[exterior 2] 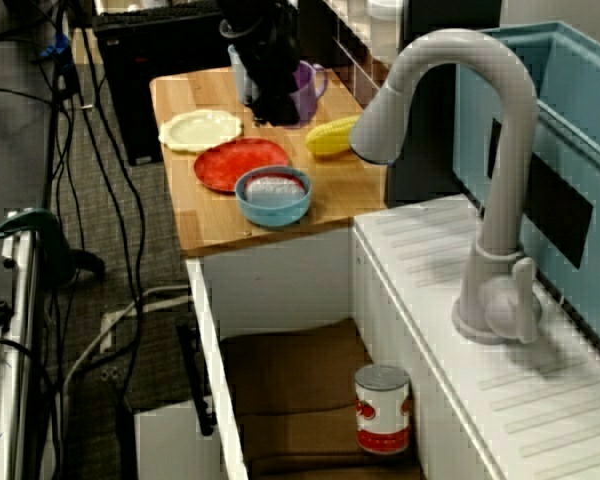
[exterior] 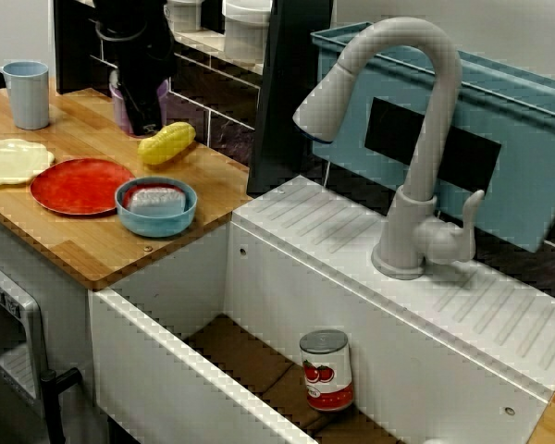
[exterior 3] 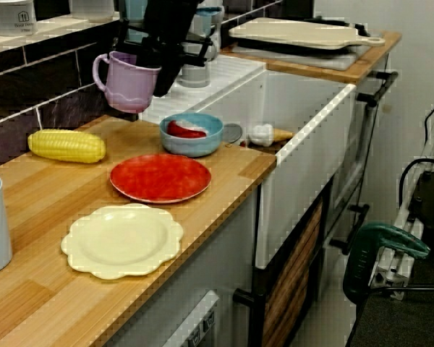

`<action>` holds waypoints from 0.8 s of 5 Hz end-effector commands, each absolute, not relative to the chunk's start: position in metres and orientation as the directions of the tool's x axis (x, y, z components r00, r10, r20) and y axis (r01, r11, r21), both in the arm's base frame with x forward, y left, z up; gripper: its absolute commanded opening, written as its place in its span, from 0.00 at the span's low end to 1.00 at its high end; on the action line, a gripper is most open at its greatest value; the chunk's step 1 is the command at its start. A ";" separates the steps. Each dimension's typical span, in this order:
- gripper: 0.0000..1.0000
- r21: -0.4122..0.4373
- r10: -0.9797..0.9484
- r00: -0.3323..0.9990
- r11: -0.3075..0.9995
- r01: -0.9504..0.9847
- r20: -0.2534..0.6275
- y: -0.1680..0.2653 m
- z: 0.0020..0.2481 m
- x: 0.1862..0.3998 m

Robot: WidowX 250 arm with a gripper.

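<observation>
In the view along the counter my gripper (exterior 3: 159, 72) comes down from above, shut on the rim of a purple mug (exterior 3: 126, 87) at the back of the wooden counter (exterior 3: 50, 188), against the dark tiled wall. I cannot tell whether the mug rests on the wood or hangs just above it. From the sink side the gripper (exterior: 146, 120) hides most of the mug (exterior: 120, 106). From above, the mug (exterior 2: 308, 88) shows right of the gripper (exterior 2: 270, 105). A yellow corn cob (exterior 3: 66, 144) lies close beside the mug.
A red plate (exterior 3: 159, 177), a cream scalloped plate (exterior 3: 123, 241) and a blue bowl (exterior 3: 192, 144) with a red and white thing inside lie on the counter. A pale blue cup (exterior: 28, 92) stands at its far end. A tomato can (exterior: 326, 370) stands in the sink (exterior: 166, 370) under a grey faucet (exterior: 416, 139).
</observation>
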State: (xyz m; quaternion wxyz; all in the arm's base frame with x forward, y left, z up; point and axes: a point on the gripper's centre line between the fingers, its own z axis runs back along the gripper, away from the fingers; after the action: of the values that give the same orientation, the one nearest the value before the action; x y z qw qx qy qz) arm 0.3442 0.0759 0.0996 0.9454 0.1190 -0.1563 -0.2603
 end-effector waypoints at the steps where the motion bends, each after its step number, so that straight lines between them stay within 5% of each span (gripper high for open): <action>1: 0.00 0.323 -0.507 0.824 0.847 0.422 0.253 0.082 0.108 0.376; 4: 0.00 0.303 -0.508 0.827 0.849 0.432 0.243 0.079 0.106 0.375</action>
State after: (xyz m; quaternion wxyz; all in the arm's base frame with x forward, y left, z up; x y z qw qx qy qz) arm 0.3741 0.0745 0.0850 0.9540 0.1056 -0.1327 -0.2472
